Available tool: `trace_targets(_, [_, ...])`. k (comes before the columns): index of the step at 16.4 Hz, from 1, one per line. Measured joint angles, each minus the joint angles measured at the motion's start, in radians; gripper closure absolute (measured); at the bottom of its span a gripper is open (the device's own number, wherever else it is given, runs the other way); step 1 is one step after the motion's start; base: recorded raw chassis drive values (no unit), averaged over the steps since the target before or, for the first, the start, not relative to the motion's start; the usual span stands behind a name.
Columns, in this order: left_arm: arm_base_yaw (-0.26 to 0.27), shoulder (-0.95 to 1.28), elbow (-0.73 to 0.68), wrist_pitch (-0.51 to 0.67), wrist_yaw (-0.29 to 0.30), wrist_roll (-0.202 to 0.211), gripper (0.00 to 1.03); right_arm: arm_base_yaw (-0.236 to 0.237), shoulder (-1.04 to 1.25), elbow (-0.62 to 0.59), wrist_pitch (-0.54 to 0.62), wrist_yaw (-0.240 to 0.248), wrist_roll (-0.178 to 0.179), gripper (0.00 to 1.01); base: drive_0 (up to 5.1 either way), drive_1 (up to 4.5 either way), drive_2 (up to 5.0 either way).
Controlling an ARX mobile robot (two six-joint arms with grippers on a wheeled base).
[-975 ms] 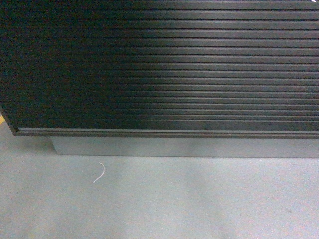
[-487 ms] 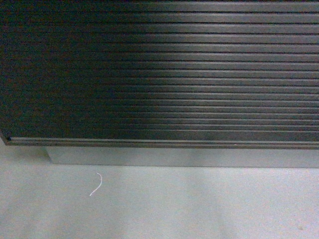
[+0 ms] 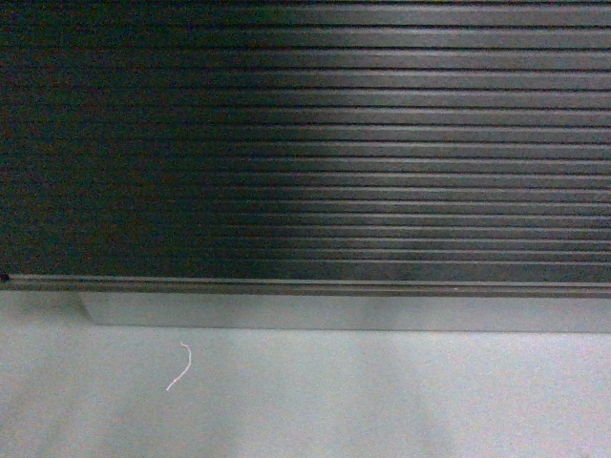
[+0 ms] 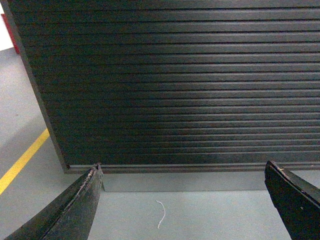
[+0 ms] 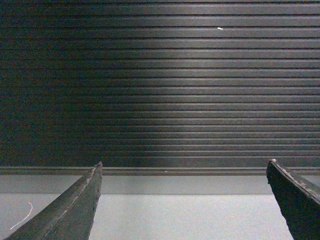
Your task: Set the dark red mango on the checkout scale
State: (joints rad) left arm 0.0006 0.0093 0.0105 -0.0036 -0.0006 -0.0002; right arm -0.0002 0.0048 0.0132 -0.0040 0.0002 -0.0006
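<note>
Ahead, both end effectors (spread, empty) face a slatted panel.

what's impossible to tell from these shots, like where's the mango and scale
- Mango and scale: in no view; the dark slatted panel fills each frame.
- Top of the panel: cut off by the upper edge in all three views.
- Left gripper and right gripper: only the finger ends show, spread apart and empty.
- White scrap on the floor: too small to identify.

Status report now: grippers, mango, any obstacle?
Left gripper open, empty. Right gripper open, empty. Mango and scale not in view. Dark slatted panel directly ahead; white string on grey floor.
</note>
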Motion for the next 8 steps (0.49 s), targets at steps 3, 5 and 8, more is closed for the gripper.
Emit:
trace_targets(3, [0.000,0.000,0.000,0.000,0.000,0.000,0.05,0.000,0.000,0.000,0.000,0.000,0.000,0.03,-0.1,1.30,-1.5])
trace_targets(5, [0.000,0.000,0.000,0.000,0.000,0.000,0.05,0.000,0.000,0.000,0.000,0.000,0.000,0.03,-0.1,1.24,-1.5])
trace_targets(8, [0.000,0.000,0.000,0.000,0.000,0.000,0.05,0.000,0.000,0.000,0.000,0.000,0.000,0.03,-0.1,1.28,-1.4])
